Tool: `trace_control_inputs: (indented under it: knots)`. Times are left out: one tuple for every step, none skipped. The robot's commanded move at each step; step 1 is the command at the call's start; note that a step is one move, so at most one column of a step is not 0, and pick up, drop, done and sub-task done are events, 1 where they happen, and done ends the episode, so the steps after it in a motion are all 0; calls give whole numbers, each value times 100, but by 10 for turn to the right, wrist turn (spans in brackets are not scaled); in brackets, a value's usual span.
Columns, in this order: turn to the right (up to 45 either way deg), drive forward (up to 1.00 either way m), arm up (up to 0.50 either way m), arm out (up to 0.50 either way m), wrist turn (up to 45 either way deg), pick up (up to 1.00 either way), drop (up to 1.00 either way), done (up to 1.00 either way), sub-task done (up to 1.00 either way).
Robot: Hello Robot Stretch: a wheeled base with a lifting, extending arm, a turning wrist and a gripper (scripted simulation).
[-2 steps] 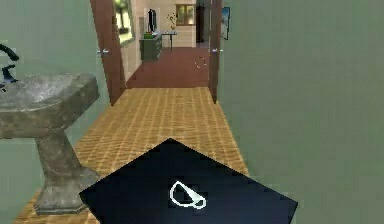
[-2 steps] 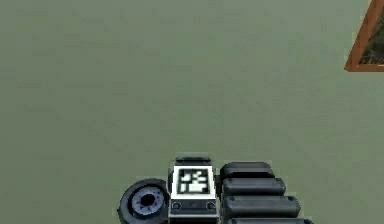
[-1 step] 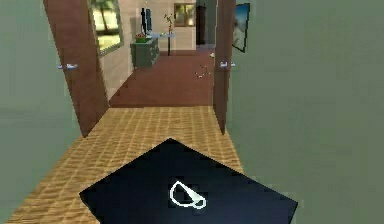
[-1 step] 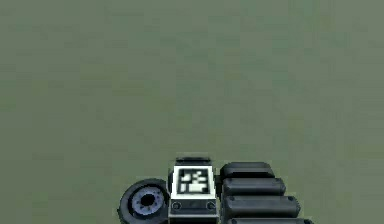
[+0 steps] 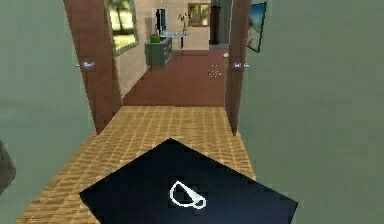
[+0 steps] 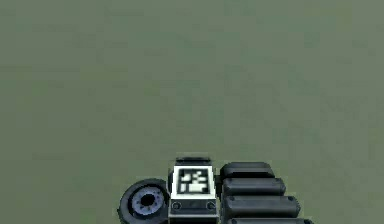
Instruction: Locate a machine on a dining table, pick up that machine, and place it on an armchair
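A machine kept on a dining bench is most likely a small kitchen appliance. I judge it rigid, hard-shelled and fairly heavy for its bulk, with smooth sides that could slip and a lid, lever or cord that should not bear the load. The safest hold would be across the narrowest part of its body, low and near the middle. Where the machine stands cannot be told from here. In the forward view a brown door (image 5: 238,80) stands open beyond the robot's black base (image 5: 190,190). Far past that door are a green cabinet (image 5: 157,52) and, farther still, what looks like a pale bench (image 5: 178,36) carrying something too small to name; that may be the place. In the arm side view the arm (image 6: 255,192) sits low against a plain wall (image 6: 190,70), with a white marker square (image 6: 195,182) beside a round dark part (image 6: 147,203). The far end of the jaws cannot be made out, so I cannot tell whether they grasp anything, nor how the machine lies to them; by judgement it is well apart from them.
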Motion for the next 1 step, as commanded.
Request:
trace_control_inputs:
  knots:
    - [0, 100, 0, 0, 0, 0, 0, 0, 0]
